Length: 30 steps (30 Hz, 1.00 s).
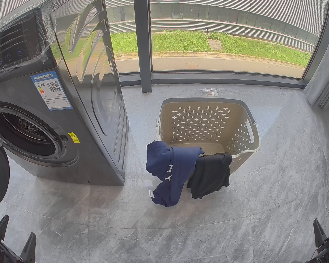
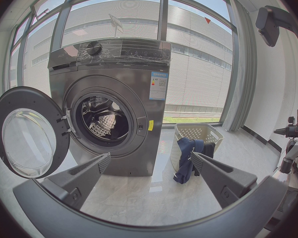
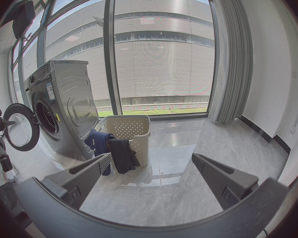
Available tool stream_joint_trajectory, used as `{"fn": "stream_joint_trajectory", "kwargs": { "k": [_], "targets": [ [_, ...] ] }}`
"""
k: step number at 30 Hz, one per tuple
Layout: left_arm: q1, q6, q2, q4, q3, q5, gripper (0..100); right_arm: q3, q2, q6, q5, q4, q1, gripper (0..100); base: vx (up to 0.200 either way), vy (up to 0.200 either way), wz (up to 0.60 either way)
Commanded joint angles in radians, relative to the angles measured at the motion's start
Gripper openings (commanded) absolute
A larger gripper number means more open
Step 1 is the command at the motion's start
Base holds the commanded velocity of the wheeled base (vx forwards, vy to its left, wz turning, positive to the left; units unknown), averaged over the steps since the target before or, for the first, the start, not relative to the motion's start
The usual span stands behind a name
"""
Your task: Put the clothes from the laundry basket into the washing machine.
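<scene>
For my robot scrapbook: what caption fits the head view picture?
A blue garment and a black garment droop over the laundry basket beside the washing machine.

Upright on floor: beige plastic laundry basket with star-shaped perforations (image 1: 203,125). Navy blue garment (image 1: 170,172) hung over basket's near rim, lower end reaching floor. Black garment (image 1: 210,174) draped over same rim, touching navy one. Grey front-loading washing machine (image 1: 62,128) stood near basket's left side, apart from it, round glass door (image 2: 28,133) swung wide open.
</scene>
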Motion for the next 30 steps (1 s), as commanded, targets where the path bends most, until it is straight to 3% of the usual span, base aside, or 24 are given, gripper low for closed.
{"fn": "stream_joint_trajectory", "kwargs": {
  "k": [1, 4, 20, 23, 26, 30],
  "targets": [
    [0.000, -0.005, -0.018, 0.001, 0.016, -0.001, 100, 0.016, -0.016, 0.000, 0.000, 0.000, 0.000, 100, 0.000, -0.200, 0.00],
    [0.000, -0.005, -0.018, -0.001, 0.016, -0.002, 100, 0.016, -0.016, 0.000, 0.000, 0.000, 0.001, 100, 0.000, -0.200, 0.00],
    [0.000, -0.004, -0.018, -0.001, 0.016, -0.001, 100, 0.007, -0.016, -0.011, 0.012, -0.006, -0.002, 100, 0.000, 0.000, 0.00],
    [0.000, -0.004, -0.018, -0.001, 0.016, -0.002, 100, -0.157, 0.021, -0.003, 0.061, -0.037, 0.004, 100, 0.000, 0.000, 0.00],
    [0.000, -0.002, -0.018, -0.001, 0.016, -0.004, 100, -0.323, 0.217, 0.006, 0.101, 0.002, 0.003, 100, 0.000, 0.000, 0.00],
    [0.002, 0.001, -0.018, -0.001, 0.016, -0.005, 100, -0.380, 0.539, 0.009, 0.175, -0.018, 0.003, 100, 0.000, 0.000, 0.00]
  ]
}}
